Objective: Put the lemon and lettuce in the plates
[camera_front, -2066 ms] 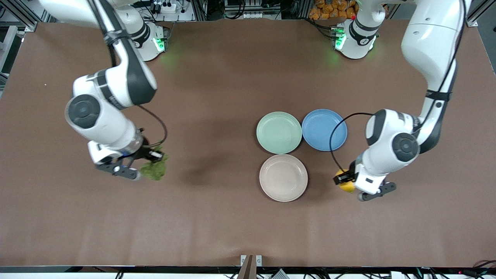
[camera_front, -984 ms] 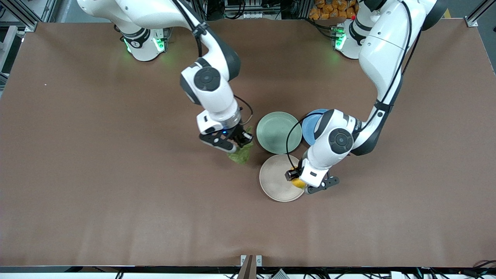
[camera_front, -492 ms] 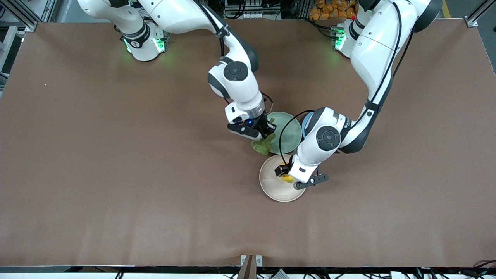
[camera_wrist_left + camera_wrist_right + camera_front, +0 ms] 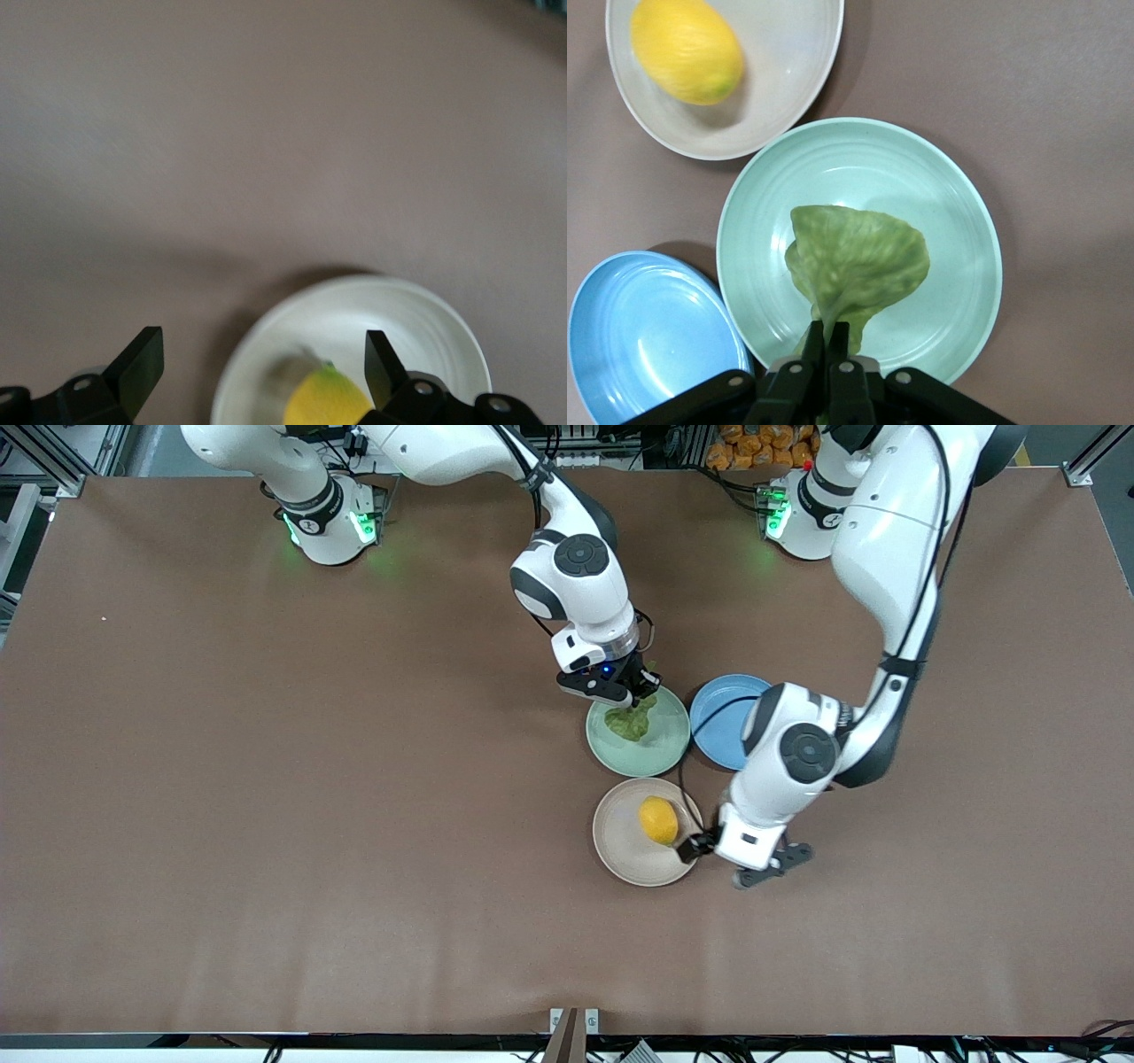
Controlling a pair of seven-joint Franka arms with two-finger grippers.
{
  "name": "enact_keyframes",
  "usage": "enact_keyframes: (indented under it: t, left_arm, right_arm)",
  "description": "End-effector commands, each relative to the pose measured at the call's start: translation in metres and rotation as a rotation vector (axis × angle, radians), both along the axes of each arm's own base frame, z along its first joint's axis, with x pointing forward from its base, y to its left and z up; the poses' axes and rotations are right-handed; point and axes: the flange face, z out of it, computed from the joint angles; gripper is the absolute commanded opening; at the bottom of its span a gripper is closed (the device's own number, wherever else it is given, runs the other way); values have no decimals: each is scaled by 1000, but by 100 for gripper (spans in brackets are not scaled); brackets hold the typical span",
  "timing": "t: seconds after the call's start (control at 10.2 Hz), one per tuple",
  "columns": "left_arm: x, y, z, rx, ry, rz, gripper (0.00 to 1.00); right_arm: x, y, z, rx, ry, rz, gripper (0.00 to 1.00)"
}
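The yellow lemon lies in the beige-cream plate, free of any gripper. My left gripper is open and empty, just off that plate's rim toward the left arm's end. In the left wrist view the lemon sits on the plate between my spread fingers. My right gripper is shut on the stem of the green lettuce, which hangs over the mint green plate. The right wrist view shows the gripper, the lettuce and the mint plate. I cannot tell if the leaf touches the plate.
A blue plate sits beside the mint plate toward the left arm's end, partly under the left arm. It also shows in the right wrist view. Brown tabletop spreads all around the three plates.
My left gripper has opened, left the lemon in the beige plate and drawn back toward the left arm's end. My right gripper has carried the lettuce to over the mint plate.
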Motion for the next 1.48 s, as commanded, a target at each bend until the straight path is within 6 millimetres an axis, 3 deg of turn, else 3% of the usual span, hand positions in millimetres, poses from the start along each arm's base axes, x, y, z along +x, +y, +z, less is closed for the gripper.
enact_keyframes:
  t: [0.0,0.1,0.3,0.39,0.59,0.79,0.98,1.18,1.38]
  left_arm:
    - [6,35,40,47,-41,36,100]
    - [7,55,56,76,-21,60,100]
    - [1,107,87,155,62,39,100]
    - [-4,134,99,167,102,32,100]
    - [-29,155,107,168,143,18,100]
    - [-56,168,119,145,159,-3,100]
    - [-81,179,133,140,161,-48,100]
    - [-107,201,146,127,161,-101,100]
    - [-135,207,156,119,159,-121,100]
  right_arm:
    - [6,2,-3,21,-16,-21,73]
    - [6,3,-1,22,-21,-17,100]
    - [22,3,23,48,-47,-21,100]
    - [39,-8,35,56,-62,-37,100]
    - [63,-27,55,62,-99,-20,100]
    - [83,-55,98,31,-87,-28,100]
    - [94,-102,172,-42,-51,23,100]
    - [100,-179,283,-72,-77,84,100]
    - [104,-257,342,-115,-57,91,100]
